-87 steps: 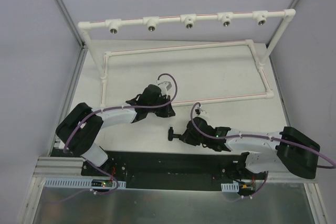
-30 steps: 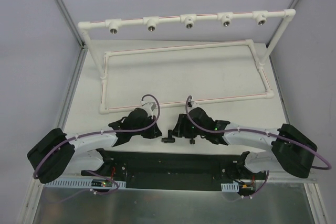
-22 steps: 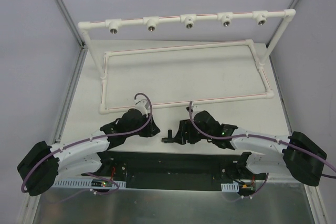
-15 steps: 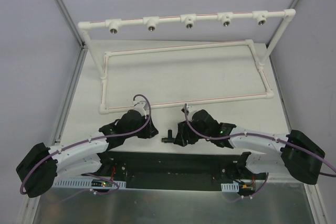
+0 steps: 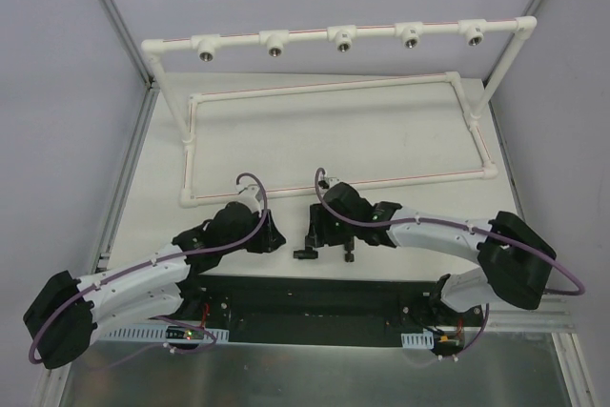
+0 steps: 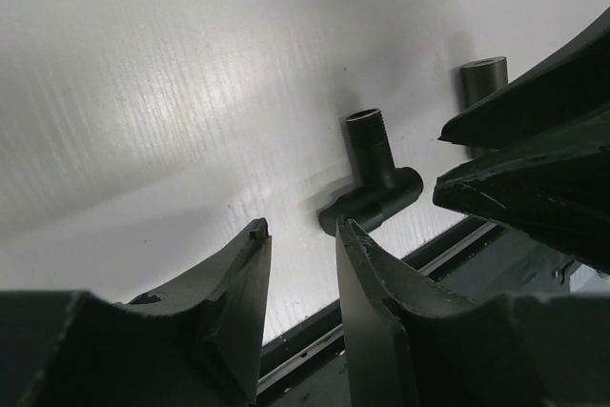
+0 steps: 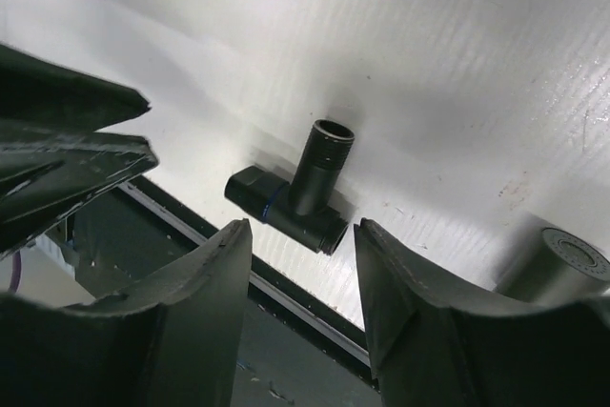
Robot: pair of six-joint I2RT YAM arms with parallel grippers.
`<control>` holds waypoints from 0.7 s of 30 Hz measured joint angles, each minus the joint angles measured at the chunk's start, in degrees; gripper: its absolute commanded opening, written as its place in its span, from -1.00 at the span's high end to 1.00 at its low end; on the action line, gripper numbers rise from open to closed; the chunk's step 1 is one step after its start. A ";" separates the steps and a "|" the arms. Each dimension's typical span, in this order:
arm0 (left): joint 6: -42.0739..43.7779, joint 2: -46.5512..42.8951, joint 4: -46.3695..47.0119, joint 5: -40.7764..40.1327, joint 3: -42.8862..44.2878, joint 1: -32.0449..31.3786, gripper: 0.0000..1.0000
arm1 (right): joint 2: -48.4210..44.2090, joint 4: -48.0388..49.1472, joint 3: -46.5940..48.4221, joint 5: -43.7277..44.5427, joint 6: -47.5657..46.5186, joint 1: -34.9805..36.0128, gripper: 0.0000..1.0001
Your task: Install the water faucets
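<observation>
Near the table's front edge lies the T-shaped black water faucet (image 5: 305,247) (image 6: 376,188) (image 7: 294,195), threaded stem pointing up the table. The stubby cylinder faucet (image 5: 349,256) (image 6: 483,78) (image 7: 564,259) stands just right of it. My left gripper (image 5: 278,239) (image 6: 303,235) is open, nothing between its fingers, its tips just short of the T-piece's left end. From the other side comes my right gripper (image 5: 321,234) (image 7: 300,235), also open. The T-piece lies just beyond its fingertips, not gripped.
A white pipe frame stands at the back, its top bar (image 5: 305,33) carrying several fittings (image 5: 341,39) with metal-threaded mouths. A rectangular pipe loop (image 5: 334,88) lies on the table. A black rail (image 5: 315,295) runs along the near edge right in front of the faucets.
My left gripper has gone from shut to open. The right gripper has slid left and now faces the T-piece, which stays on the table.
</observation>
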 measured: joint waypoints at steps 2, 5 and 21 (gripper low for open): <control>0.00 -1.42 -0.55 -0.85 -0.42 0.00 0.25 | 1.77 -2.03 1.49 0.70 1.33 0.02 -0.05; 0.02 -2.78 -0.94 -1.70 -0.85 0.00 0.24 | 4.52 -3.93 3.23 1.18 2.78 0.00 -0.04; 0.11 -6.88 -1.57 -2.67 -3.15 0.00 0.23 | 13.49 -10.19 11.54 3.21 6.40 0.63 0.03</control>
